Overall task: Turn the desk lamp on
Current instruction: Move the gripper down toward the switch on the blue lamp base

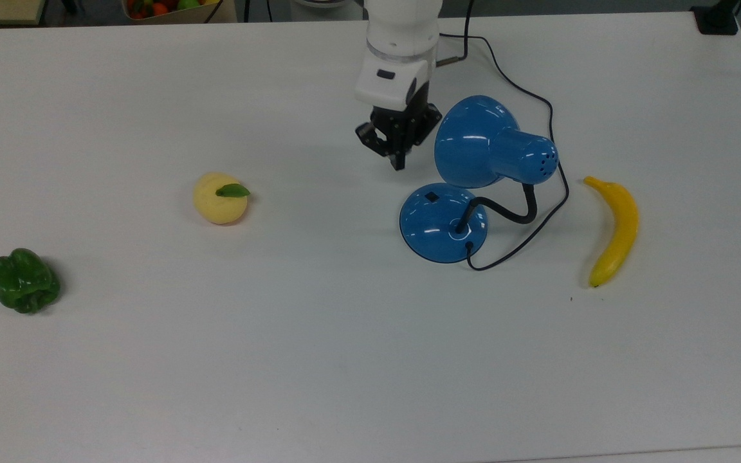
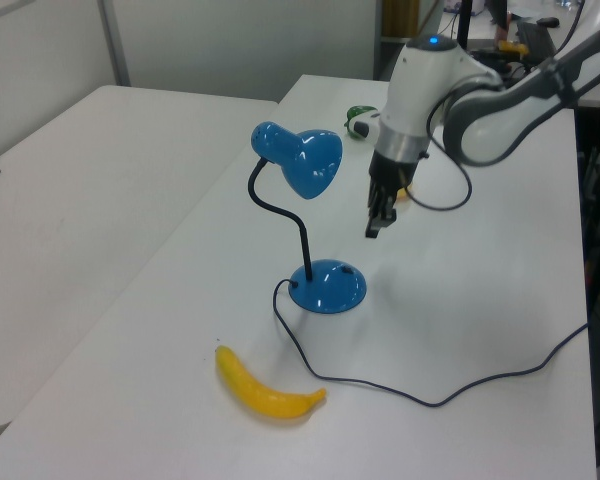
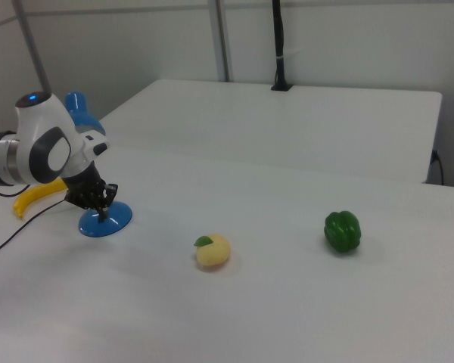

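Note:
The blue desk lamp stands on the white table, with its domed base (image 1: 435,228) carrying a small black switch (image 1: 431,197) and a black gooseneck (image 1: 505,212) bending up to the bell shade (image 1: 480,141). Its dark cord (image 1: 538,103) runs off toward the top view's upper edge. My gripper (image 1: 398,164) points down with its fingers shut and empty. It hangs just beside the shade and a little short of the switch. The left view has the gripper (image 2: 372,230) above the base (image 2: 327,287). From the right view, the gripper (image 3: 102,214) hovers low over the base (image 3: 110,223).
A yellow peach-like fruit (image 1: 220,198) and a green pepper (image 1: 25,281) lie toward the top view's left. A banana (image 1: 615,230) lies to the lamp's right, close to the cord loop. A bin of fruit (image 1: 164,8) sits beyond the table's far edge.

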You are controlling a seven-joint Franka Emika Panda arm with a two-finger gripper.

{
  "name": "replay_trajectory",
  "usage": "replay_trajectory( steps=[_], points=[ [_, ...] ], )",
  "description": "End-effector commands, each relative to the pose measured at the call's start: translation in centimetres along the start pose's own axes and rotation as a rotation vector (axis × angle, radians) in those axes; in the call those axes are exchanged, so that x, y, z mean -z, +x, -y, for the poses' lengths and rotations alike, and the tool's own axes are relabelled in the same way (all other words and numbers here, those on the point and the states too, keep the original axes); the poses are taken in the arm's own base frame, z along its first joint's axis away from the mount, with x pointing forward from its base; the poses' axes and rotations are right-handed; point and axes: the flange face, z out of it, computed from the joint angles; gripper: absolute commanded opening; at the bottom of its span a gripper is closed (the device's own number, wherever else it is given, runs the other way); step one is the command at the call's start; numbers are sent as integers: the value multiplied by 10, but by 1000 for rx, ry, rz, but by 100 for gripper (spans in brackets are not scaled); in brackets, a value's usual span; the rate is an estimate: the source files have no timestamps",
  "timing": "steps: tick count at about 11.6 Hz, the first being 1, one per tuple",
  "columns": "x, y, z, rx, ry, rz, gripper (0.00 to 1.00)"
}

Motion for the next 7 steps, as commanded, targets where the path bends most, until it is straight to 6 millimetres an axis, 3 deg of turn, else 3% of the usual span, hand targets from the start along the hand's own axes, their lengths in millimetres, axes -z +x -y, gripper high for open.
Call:
replay_trajectory(
  steps=[1,7],
  points=[
    [-9,10,20,74,13,-71,0],
    [-31,16,31,90,22,-113,0]
  ],
)
